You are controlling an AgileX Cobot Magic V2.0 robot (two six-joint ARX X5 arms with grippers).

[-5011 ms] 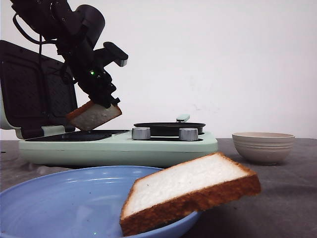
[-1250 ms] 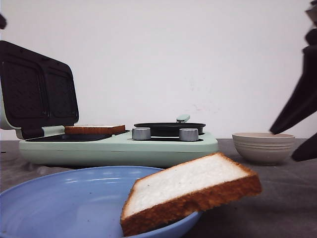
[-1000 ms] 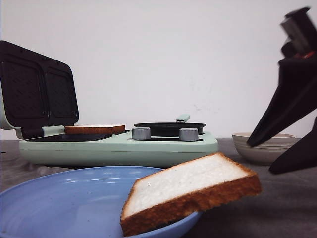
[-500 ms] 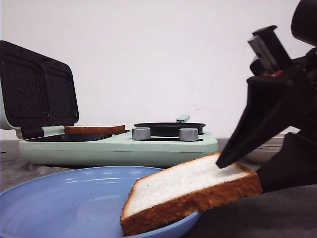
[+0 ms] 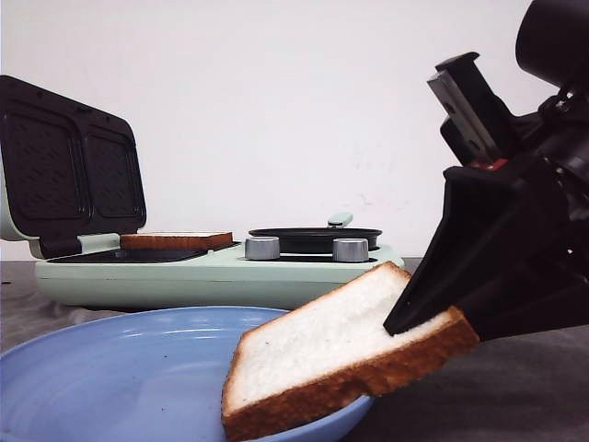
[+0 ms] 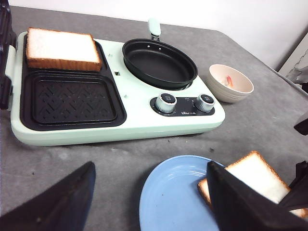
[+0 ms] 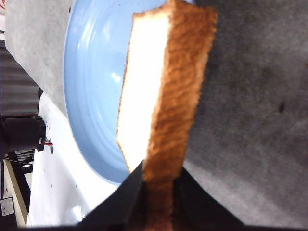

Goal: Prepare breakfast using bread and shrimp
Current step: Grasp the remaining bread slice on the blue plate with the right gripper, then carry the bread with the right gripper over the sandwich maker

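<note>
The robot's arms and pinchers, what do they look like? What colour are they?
The right gripper is matte black, with long flat fingers that taper like wedges. Behind them sits a boxy black wrist with a grey block on top and a small red mark. The left gripper shows only two dark, broad, slightly dusty-looking fingers. No cables are visible.

Blue plate (image 5: 110, 368) cut off at frame edge; shrimp (image 6: 229, 81) in bowl (image 6: 231, 84) too small to resolve.

Bread slice (image 5: 340, 354) on plate (image 5: 110, 368), before cooker (image 5: 221, 272).
</note>
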